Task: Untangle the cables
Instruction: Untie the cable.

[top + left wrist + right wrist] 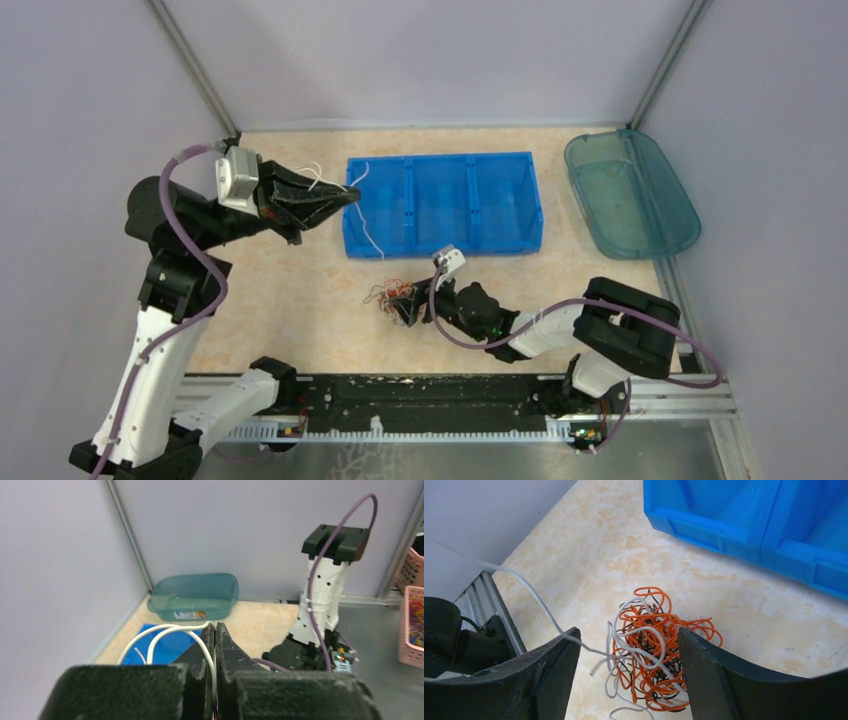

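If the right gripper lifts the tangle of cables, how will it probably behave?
The tangle is thin looping wires, so it will likely squash softly and feel light. The loops interlock, so probably the whole clump rises together. The white cable in the left gripper holds an arc: somewhat springy.

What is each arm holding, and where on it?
Left fingers pinch one white cable partway along its length. Right fingers stand open around the tangle, gripping nothing.

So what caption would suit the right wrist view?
Open fingers frame a tangle of orange, white and black cables on the table, near a blue bin.
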